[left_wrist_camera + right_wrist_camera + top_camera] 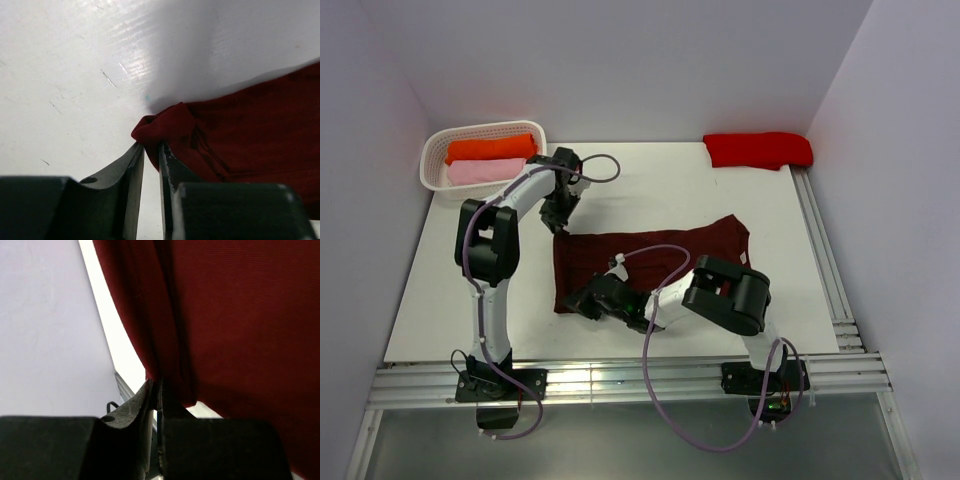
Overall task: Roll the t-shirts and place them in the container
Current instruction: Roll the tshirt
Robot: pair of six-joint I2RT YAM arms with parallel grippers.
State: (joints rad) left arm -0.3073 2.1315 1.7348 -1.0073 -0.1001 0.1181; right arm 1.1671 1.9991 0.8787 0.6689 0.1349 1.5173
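A dark maroon t-shirt (650, 265) lies spread on the white table, mid-table. My left gripper (560, 229) is opening at its far left corner; in the left wrist view the bunched corner (165, 125) sits between the fingertips of that gripper (151, 146). My right gripper (582, 303) is shut on the shirt's near left edge. In the right wrist view the cloth (240, 315) hangs from the tips of the right gripper (156, 385), lifted off the table. A red t-shirt (758, 150) lies folded at the back right.
A white basket (432, 150) at the back left holds an orange roll (490, 148) and a pink roll (480, 172). Metal rails run along the near edge (620, 380) and the right edge (825, 260). Walls enclose the table.
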